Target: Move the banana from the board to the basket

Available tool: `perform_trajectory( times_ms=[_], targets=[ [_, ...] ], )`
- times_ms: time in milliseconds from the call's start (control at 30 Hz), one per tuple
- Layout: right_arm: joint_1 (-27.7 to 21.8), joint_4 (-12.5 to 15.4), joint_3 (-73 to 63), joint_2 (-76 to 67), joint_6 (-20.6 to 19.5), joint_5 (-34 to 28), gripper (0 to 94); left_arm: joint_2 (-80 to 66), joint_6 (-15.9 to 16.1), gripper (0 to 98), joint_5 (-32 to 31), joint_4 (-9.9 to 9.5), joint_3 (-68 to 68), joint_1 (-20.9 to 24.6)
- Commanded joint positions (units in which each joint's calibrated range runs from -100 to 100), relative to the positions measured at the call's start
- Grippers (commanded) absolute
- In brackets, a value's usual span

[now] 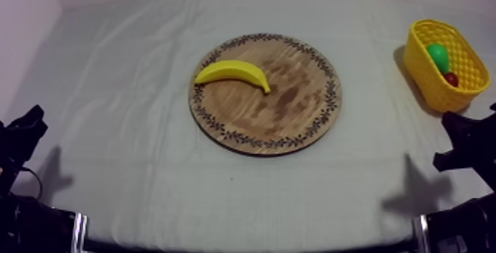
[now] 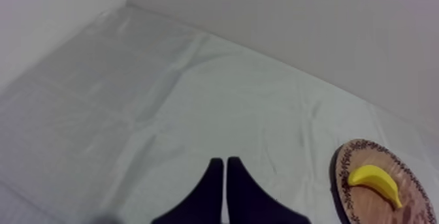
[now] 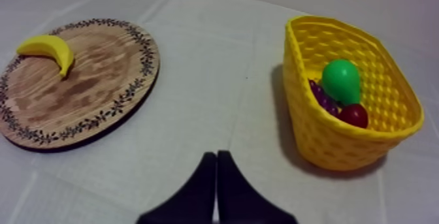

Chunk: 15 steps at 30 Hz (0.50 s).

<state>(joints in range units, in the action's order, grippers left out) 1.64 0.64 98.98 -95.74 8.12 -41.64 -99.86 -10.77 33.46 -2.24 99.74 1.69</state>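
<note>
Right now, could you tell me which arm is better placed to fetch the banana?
Probably the right: the yellow basket sits beside it, and the banana on the wooden board lies mid-table.

The banana (image 1: 232,72) lies on the board (image 1: 295,112), toward its left; the basket (image 1: 422,71), holding a pear (image 1: 438,55), stands farther right.

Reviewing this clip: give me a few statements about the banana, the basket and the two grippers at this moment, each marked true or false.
1. The banana lies on the wooden board. True.
2. The yellow basket is empty. False: it holds a pear, grapes and a small red fruit.
3. The left gripper is shut on nothing. True.
4. The right gripper holds the banana. False: it is shut on nothing, and the banana lies on the board.
</note>
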Motion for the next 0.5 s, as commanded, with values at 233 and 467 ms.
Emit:
perform_trajectory(
  times_ms=[233, 467],
  targets=[
    [-0.1, 0.2, 0.6, 0.0, 0.7, 1.9, 0.6, 0.0, 0.0, 0.1, 0.0, 0.02, 0.0, 0.0],
    [0.0, 0.4, 0.0, 0.0, 2.2, 0.1, 0.5, 0.0, 0.0, 0.1, 0.0, 0.02, 0.0, 0.0]
  ],
)
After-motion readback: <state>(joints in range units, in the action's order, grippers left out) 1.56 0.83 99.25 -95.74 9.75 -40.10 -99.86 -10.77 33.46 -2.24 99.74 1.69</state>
